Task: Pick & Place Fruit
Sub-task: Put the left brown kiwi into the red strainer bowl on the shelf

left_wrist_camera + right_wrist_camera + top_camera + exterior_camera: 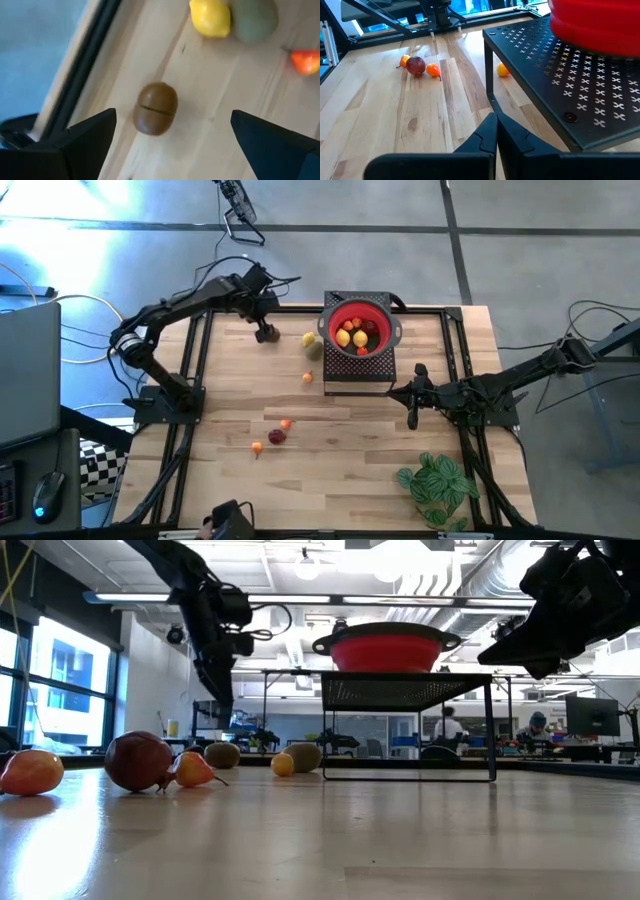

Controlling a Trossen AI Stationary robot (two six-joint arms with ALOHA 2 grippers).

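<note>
A red bowl [385, 315] holding several yellow, orange and red fruit stands on a black perforated stand [358, 372] at the table's far middle. My left gripper [172, 132] hovers open, pointing steeply down, above a brown fruit [156, 108] that lies on the table near the far left rail, between the lines of the two fingers and untouched. A yellow fruit [210, 17], a greenish one [254, 19] and an orange one [306, 61] lie nearby. A dark red fruit [277, 437] and two orange ones [286, 424] lie nearer the front. My right gripper [413, 398] waits shut beside the stand.
The black frame rail [82, 65] runs close beside the brown fruit. A green leafy plant [438, 485] sits at the near right corner. One orange fruit [503, 69] lies by the stand's leg. Bare wood stretches across the table's middle.
</note>
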